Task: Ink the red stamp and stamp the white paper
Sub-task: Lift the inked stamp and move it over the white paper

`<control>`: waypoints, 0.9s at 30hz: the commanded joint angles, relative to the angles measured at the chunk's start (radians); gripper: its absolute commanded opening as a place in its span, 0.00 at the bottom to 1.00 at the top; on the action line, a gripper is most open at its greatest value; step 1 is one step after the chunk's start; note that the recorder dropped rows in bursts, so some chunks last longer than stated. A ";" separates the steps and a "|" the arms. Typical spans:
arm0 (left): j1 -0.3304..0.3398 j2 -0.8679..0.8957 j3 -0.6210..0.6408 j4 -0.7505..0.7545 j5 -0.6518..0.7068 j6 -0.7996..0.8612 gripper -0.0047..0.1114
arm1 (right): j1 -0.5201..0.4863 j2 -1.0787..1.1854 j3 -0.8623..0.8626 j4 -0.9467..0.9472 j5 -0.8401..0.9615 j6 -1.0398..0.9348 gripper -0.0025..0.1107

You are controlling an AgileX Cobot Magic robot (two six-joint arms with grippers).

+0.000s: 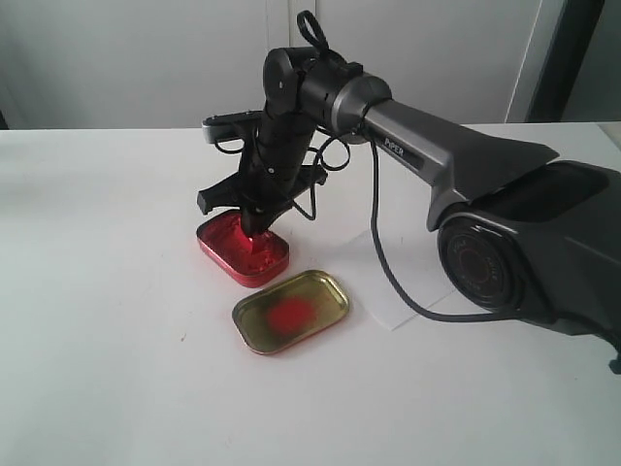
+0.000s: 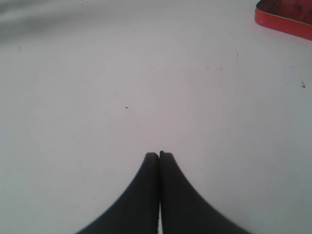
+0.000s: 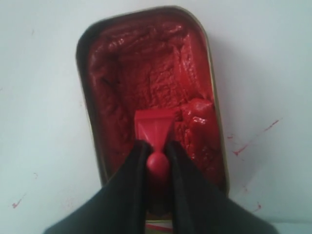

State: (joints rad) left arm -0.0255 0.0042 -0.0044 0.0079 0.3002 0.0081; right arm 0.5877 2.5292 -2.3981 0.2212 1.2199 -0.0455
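The right gripper is clamping the small red plastic stamp by its rounded handle, pushing the square base, just beyond the jaws, into the ink of the red metal tin to load it. The flat white paper sheet is lying just right of the gold lid. The left gripper is sitting with jaws together, empty.

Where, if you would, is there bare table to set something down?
The table is bare left of the red tin and in front of the gold lid. Crowded: tin, lid, white paper and right arm cluster together.
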 commanded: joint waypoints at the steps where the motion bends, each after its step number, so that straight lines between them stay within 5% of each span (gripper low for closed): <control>1: 0.003 -0.004 0.004 -0.001 -0.002 -0.008 0.04 | -0.018 -0.007 0.004 0.051 0.001 0.001 0.02; 10: 0.003 -0.004 0.004 -0.001 -0.002 -0.008 0.04 | -0.020 -0.054 0.011 0.080 0.001 -0.001 0.02; 27: 0.003 -0.004 0.004 -0.001 -0.002 -0.008 0.04 | -0.113 -0.327 0.414 0.049 0.001 -0.158 0.02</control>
State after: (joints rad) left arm -0.0255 0.0042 -0.0044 0.0079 0.3002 0.0081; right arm 0.4949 2.2498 -2.0456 0.2821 1.2204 -0.1738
